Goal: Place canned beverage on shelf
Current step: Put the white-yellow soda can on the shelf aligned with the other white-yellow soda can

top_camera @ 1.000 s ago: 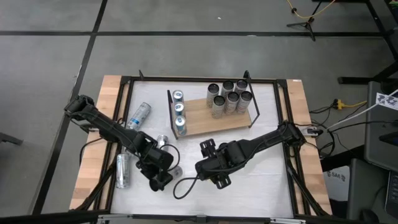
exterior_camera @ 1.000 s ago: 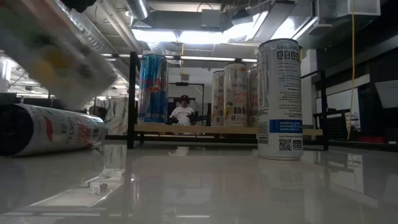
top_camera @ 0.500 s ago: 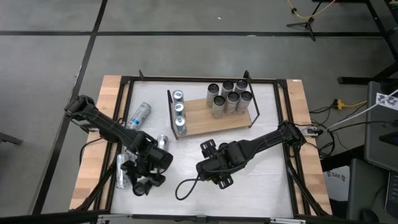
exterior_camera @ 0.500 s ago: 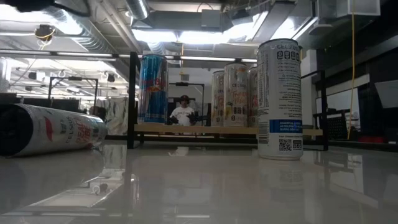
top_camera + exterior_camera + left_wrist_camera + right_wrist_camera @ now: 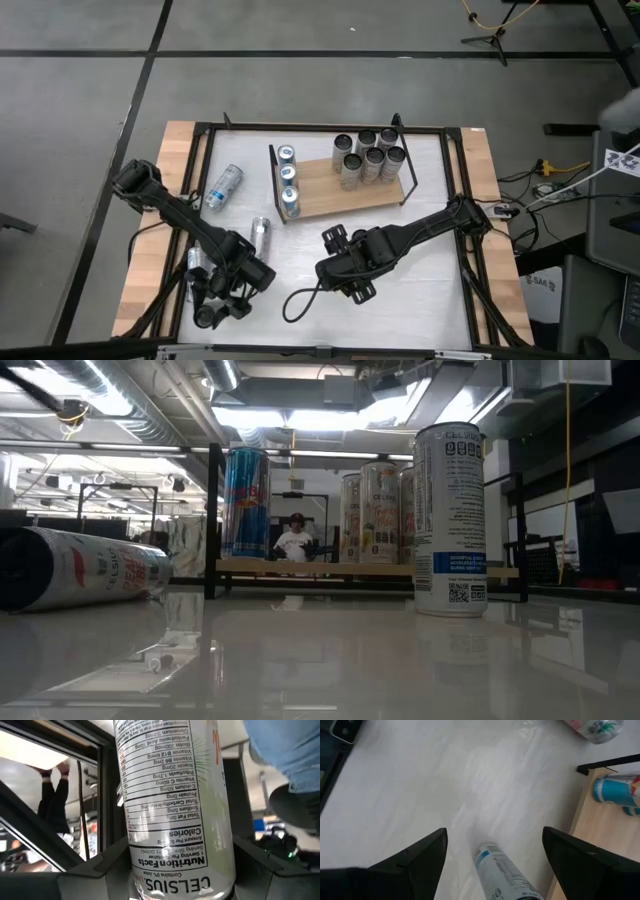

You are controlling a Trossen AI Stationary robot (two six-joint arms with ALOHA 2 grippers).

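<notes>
Gripping a white printed Celsius can (image 5: 175, 805) lengthwise between its fingers, the left tool (image 5: 215, 300) has swung to the bench's near-left corner. Right tool (image 5: 335, 240) hangs open, empty. Light-brown wooden shelf (image 5: 340, 195) sits angled mid-bench.

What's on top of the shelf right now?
The shelf holds a row of three blue cans at its left end and a cluster of six grey-topped cans at its right. The middle board is bare; labels are unreadable from above.
</notes>
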